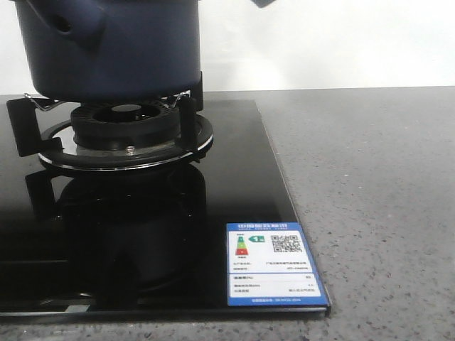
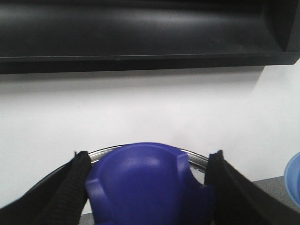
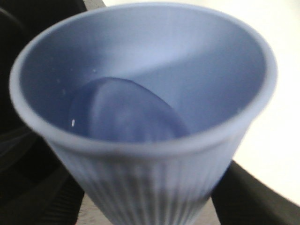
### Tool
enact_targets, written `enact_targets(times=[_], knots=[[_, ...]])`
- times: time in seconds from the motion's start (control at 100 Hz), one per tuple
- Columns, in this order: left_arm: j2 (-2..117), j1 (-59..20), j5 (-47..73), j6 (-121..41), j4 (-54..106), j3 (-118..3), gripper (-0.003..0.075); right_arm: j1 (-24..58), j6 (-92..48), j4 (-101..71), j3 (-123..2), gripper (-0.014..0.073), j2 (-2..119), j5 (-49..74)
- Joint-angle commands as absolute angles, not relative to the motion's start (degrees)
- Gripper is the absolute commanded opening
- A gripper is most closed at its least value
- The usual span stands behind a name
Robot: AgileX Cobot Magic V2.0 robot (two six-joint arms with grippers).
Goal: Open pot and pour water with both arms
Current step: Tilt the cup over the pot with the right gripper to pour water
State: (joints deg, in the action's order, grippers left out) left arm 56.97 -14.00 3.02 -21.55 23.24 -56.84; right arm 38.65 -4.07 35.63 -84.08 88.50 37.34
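The dark navy pot (image 1: 114, 42) stands on the gas burner (image 1: 128, 128) at the far left; its top is cut off by the front view. My left gripper (image 2: 147, 164) is shut on the lid's blue knob (image 2: 145, 183), with black fingers (image 2: 68, 190) on both sides. The lid's metal rim (image 2: 192, 157) shows behind the knob. My right gripper (image 3: 150, 199) is shut on the pale blue ribbed cup (image 3: 154, 168), which is tilted with its open mouth towards the camera. The cup's rim also shows in the left wrist view (image 2: 293, 180). Neither gripper shows in the front view.
The black glass hob (image 1: 234, 185) carries a blue and white energy label (image 1: 274, 263) at its near right corner. Grey speckled counter (image 1: 377, 199) lies to the right. A white wall and a black shelf (image 2: 140, 33) are behind.
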Motion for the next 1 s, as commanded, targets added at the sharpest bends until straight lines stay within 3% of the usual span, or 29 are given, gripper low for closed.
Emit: enact_targets(times=[0.0, 0.29, 0.99], knots=[[55.77, -13.89, -2.39, -21.46, 23.27, -59.36, 0.0414, 40.15, -4.57, 43.99, -87.12, 0.0316, 87.04, 35.57], [55.77, -13.89, -2.24, -21.46, 23.27, -59.36, 0.0414, 44.03, -4.57, 58.5, -87.12, 0.0315, 89.18, 35.71], [55.77, -13.89, -1.98, -21.46, 23.27, -59.36, 0.0414, 44.51, -4.57, 82.52, -87.12, 0.0315, 90.16, 32.43]])
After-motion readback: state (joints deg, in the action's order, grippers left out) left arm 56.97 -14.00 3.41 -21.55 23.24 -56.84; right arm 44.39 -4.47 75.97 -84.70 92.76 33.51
